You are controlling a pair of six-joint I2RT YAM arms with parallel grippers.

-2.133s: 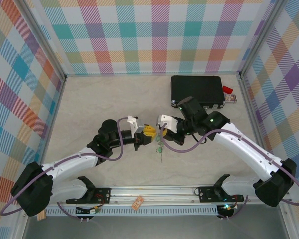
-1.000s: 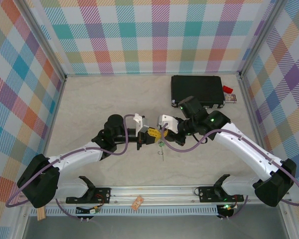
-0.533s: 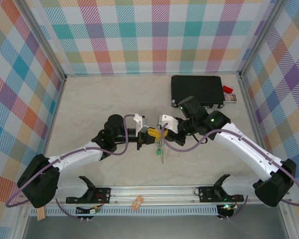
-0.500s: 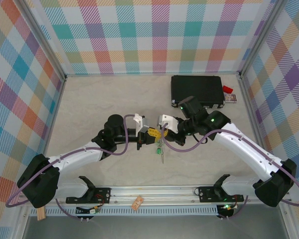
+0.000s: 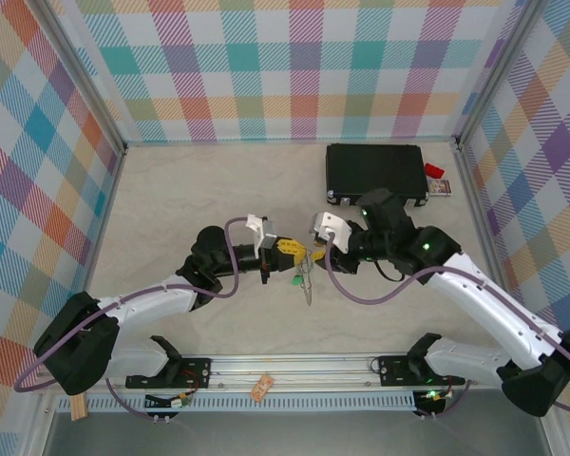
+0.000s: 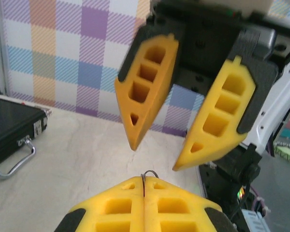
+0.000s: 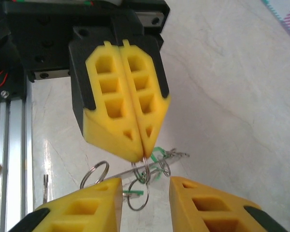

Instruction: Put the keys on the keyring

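Note:
My left gripper (image 5: 293, 253) is shut on a thin wire keyring (image 6: 150, 174) whose loop pokes out between its yellow fingertips (image 6: 128, 186). In the right wrist view the same shut gripper (image 7: 142, 154) holds that keyring (image 7: 146, 169), and a bunch of small rings and keys (image 7: 157, 154) with green tags hangs from it well above the table. From the top camera the keys (image 5: 304, 280) dangle below the two grippers. My right gripper (image 5: 315, 251) faces the left one with its jaws apart and nothing between them (image 7: 145, 183). Its fingers (image 6: 145, 96) hang just beyond the left fingertips.
A black case (image 5: 375, 173) lies at the back right, with a small red item (image 5: 434, 172) beside it. The case's handle (image 6: 9, 162) appears in the left wrist view. A metal rail (image 5: 294, 366) runs along the near edge. Plaid walls close in three sides.
My right gripper has opened, letting go of the bunch. The left gripper has shut, and the bunch now hangs from it alone.

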